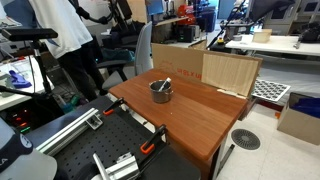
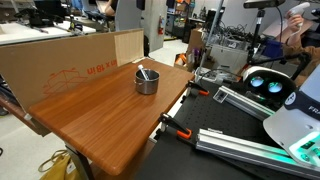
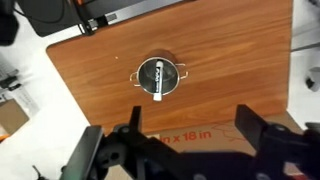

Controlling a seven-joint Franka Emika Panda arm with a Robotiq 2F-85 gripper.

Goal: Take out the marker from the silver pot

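Gripper (image 3: 182, 150) hangs well above the wooden table (image 3: 230, 60), jaws wide apart, nothing held. Marker (image 3: 158, 78) lies slanted inside the silver pot (image 3: 172, 68) mid-table. Looks like the approach stage; next it should descend and line up across the marker.

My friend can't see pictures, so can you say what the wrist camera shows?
Seen from above, a silver pot sits on a brown wooden table with a pale marker resting in it. Along the bottom edge, two dark fingers stand wide apart over a strip of cardboard, away from the pot.
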